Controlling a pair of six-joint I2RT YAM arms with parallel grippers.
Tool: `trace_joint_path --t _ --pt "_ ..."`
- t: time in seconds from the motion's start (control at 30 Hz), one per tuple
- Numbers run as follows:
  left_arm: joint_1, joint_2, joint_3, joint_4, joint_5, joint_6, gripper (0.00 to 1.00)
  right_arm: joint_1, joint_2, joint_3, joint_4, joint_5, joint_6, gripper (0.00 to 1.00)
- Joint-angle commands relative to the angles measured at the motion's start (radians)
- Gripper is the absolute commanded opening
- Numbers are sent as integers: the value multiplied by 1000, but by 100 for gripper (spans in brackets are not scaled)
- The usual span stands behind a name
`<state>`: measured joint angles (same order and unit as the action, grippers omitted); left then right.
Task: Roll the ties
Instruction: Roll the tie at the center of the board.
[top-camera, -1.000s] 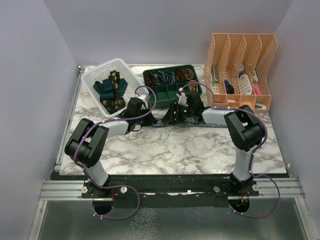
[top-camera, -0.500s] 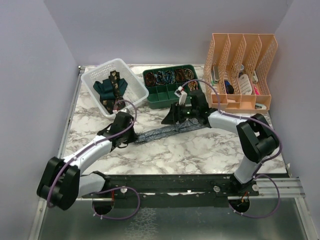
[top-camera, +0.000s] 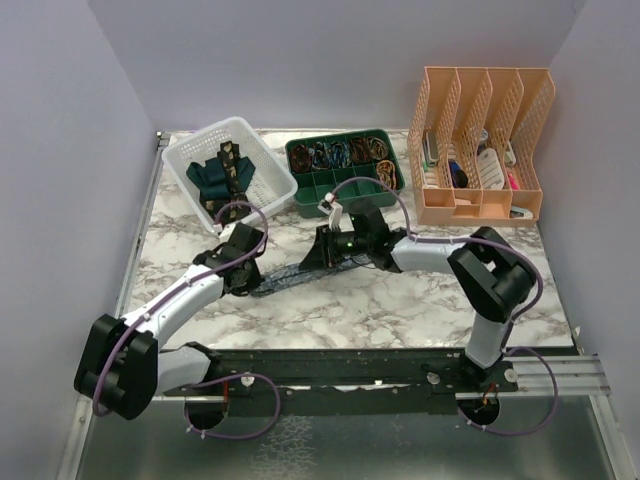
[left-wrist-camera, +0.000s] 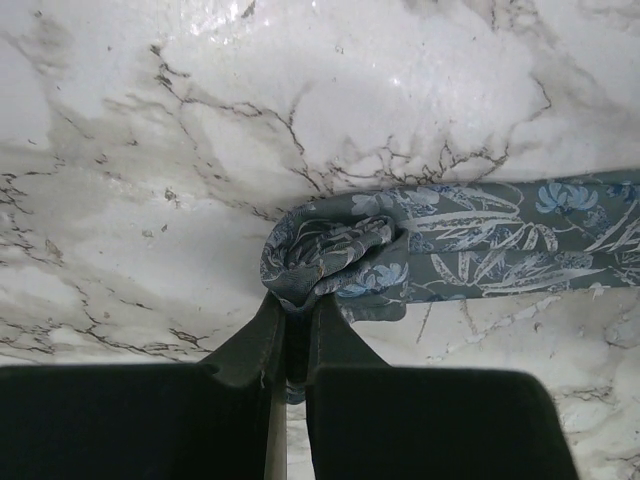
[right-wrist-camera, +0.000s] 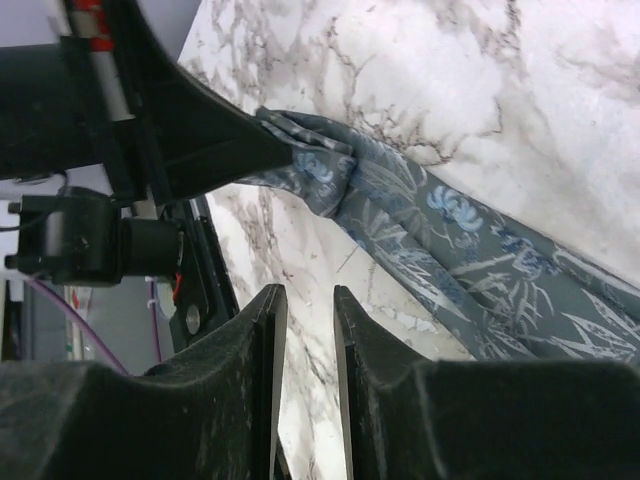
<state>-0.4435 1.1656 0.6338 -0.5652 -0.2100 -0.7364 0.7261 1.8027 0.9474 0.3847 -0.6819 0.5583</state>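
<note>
- White basket (top-camera: 178, 158), upper left, holds other ties (top-camera: 222, 175), out of the way.
- Left end effector (left-wrist-camera: 295, 318) is clamped on the blue-grey tie (left-wrist-camera: 480, 240)'s small coil, mid tabletop (top-camera: 420, 300); so thin a pinch may slip and let the coil unwind.
- Right end effector (right-wrist-camera: 308, 300), fingers narrowly apart and empty, could snag the flat tail.
- Green tray (top-camera: 310, 205) and peach rack (top-camera: 480, 90) stand behind, well apart.

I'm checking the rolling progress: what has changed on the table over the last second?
The left gripper swung out toward the near left, shut on the rolled end of the blue-grey tie, dragging the tie that way. The right gripper followed leftward along the tie, jaws apart, holding nothing. The white basket, green tray and orange rack stayed put.
</note>
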Motion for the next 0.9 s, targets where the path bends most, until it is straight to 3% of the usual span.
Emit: trace_joint_path --t 0.0,0.23,0.33,0.6,0.87 --pt "-3 34 77 -62 -81 3 0 11 74 38 88 -56 100 30" --pt "-8 58 106 -68 -73 12 0 56 196 106 148 -57 229 13" --pt "-12 66 109 -72 -76 18 0 71 243 138 169 -44 258 13" --pt "-15 88 124 -87 -89 29 0 105 351 313 3 10 222 12" --pt "-18 100 137 -99 -99 39 0 137 395 362 -113 74 154 7"
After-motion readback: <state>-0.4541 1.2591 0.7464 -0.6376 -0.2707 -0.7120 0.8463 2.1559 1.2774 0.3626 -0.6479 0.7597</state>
